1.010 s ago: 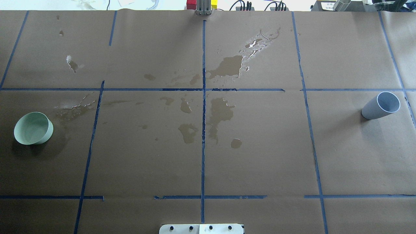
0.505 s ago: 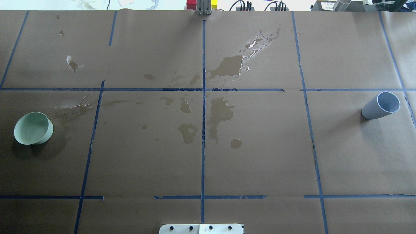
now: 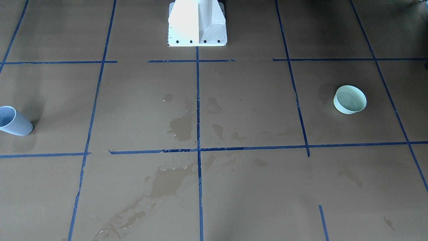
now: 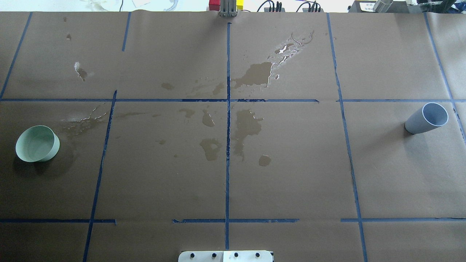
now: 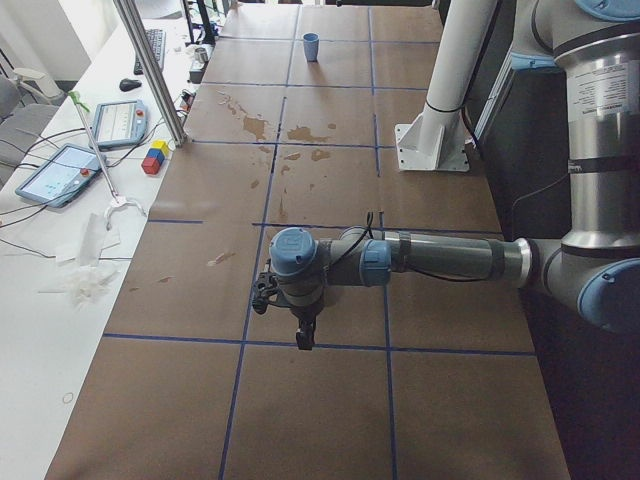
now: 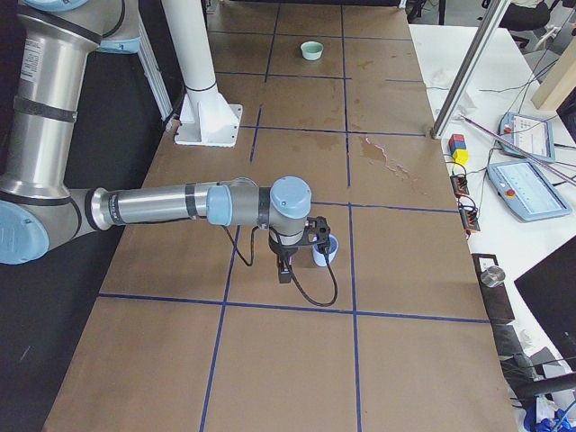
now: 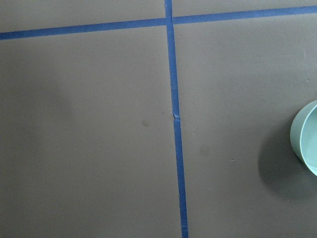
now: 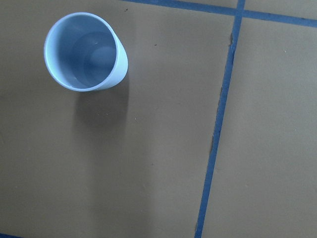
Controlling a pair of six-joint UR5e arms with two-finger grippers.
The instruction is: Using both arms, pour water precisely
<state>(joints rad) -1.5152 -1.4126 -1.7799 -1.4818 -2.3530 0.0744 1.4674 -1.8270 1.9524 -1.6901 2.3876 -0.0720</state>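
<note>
A pale green bowl stands at the table's left; its edge shows in the left wrist view. A pale blue cup stands upright at the right. In the right wrist view the cup looks empty. The left gripper hangs on the near arm in the exterior left view and hides the bowl there. The right gripper hangs just beside the cup without holding it. I cannot tell whether either gripper is open or shut. Neither arm shows in the overhead view.
Darker wet stains and small puddles spread over the brown paper around the centre line. Blue tape lines mark a grid. The white mounting pedestal stands at the robot's edge. Tablets and coloured blocks lie on the side bench.
</note>
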